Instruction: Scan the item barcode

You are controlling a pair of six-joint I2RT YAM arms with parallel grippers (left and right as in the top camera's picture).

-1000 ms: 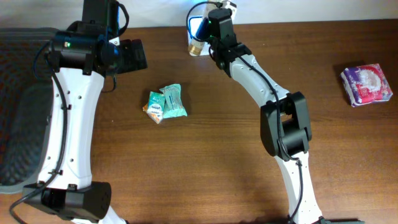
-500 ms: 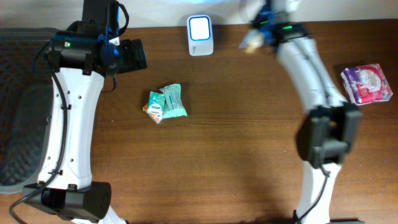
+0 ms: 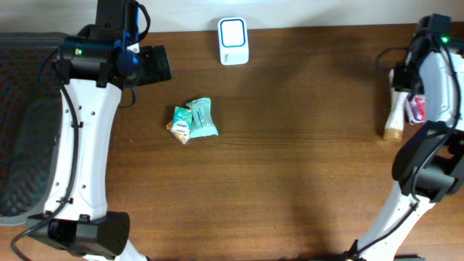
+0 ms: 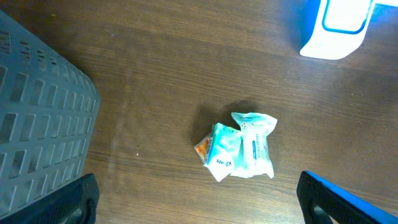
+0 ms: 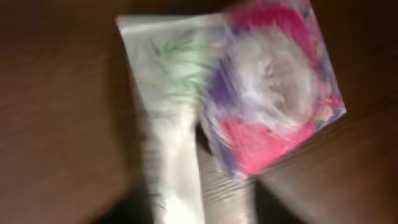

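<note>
Slim tube at the table's right edge, against a glossy packet

The pale, smooth tube point(image 3: 394, 116) with a tan cap shows just below the right gripper point(image 3: 404, 78), beside a crinkly pink-and-purple packet point(image 3: 416, 109) on the wood table point(image 3: 290, 181). Blur hides those jaws. The left gripper point(image 4: 198, 200) gapes wide. A second ago the tube was at the white scanner point(image 3: 233, 41).

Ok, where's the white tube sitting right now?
In the overhead view the white tube is at the far right of the table, by the right arm; the right wrist view shows it right beside the pink and purple packet.
</note>
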